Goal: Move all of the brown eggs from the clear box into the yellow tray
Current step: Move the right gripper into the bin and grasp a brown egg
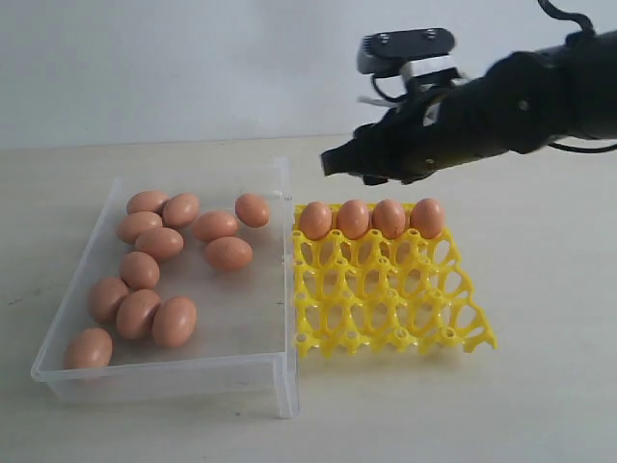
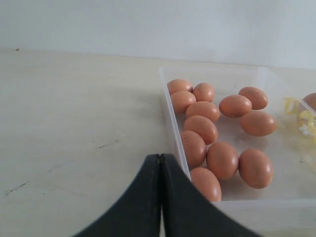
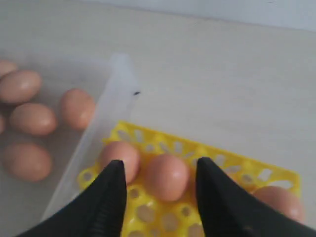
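Sitting on the pale surface point(image 1: 540, 386), the clear box point(image 1: 174, 381) is holding twelve of the brown eggs point(image 1: 174, 321), and just beside it the yellow tray point(image 1: 386, 299) is carrying four more along its far row. Your right pincer point(image 3: 160, 163) is hovering above that row, fingers spread wide and gripping nothing, while your left pincer point(image 2: 160, 160) is hanging near the box, fingers pressed together, empty.

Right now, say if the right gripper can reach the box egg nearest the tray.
Probably yes: right gripper hangs open by the tray; that egg lies uncovered just across the box wall, which is low.
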`<state>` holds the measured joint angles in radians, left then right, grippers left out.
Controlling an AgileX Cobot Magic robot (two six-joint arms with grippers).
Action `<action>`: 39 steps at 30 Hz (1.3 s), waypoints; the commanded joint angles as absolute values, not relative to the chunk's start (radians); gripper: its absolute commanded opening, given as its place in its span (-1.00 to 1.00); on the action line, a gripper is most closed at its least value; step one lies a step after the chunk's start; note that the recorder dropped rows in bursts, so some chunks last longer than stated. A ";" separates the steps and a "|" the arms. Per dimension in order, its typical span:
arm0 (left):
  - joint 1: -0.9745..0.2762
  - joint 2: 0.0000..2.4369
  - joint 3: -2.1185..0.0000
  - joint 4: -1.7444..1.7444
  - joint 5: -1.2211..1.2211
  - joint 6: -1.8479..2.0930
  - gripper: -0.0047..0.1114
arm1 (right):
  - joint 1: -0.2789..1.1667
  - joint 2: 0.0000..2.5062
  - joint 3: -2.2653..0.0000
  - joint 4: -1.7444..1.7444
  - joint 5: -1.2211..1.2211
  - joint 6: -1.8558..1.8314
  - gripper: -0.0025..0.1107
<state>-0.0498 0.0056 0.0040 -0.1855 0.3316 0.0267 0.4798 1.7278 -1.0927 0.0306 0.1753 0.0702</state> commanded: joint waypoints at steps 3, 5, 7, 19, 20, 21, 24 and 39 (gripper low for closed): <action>-0.049 0.000 0.000 -0.188 0.325 0.029 -0.92 | 0.706 1.802 -1.351 0.352 0.566 -0.338 -0.41; -0.049 0.000 0.000 -0.188 0.325 0.029 -0.92 | 0.724 1.852 -1.428 0.453 0.648 -0.403 -0.35; -0.049 0.000 0.000 -0.188 0.325 0.029 -0.92 | 0.732 1.915 -1.520 0.481 0.725 -0.398 -0.29; -0.049 0.000 0.000 -0.188 0.325 0.029 -0.92 | 0.738 2.305 -1.940 0.441 0.932 -0.072 -0.24; -0.049 0.000 0.000 -0.188 0.325 0.029 -0.92 | 0.738 2.324 -1.953 0.439 0.932 -0.046 -0.24; -0.049 0.000 0.000 -0.188 0.325 0.029 -0.92 | 0.738 2.342 -1.964 0.439 0.932 -0.028 -0.24; -0.049 0.000 0.000 -0.188 0.325 0.029 -0.92 | 0.738 2.377 -1.976 0.449 0.934 -0.006 -0.24; -0.049 0.000 0.000 -0.188 0.325 0.029 -0.92 | 0.744 2.433 -1.976 0.489 0.948 0.012 0.04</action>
<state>-0.0498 0.0056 0.0040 -0.1855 0.3316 0.0267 0.7411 2.4292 -1.9675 0.4783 0.9453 0.0143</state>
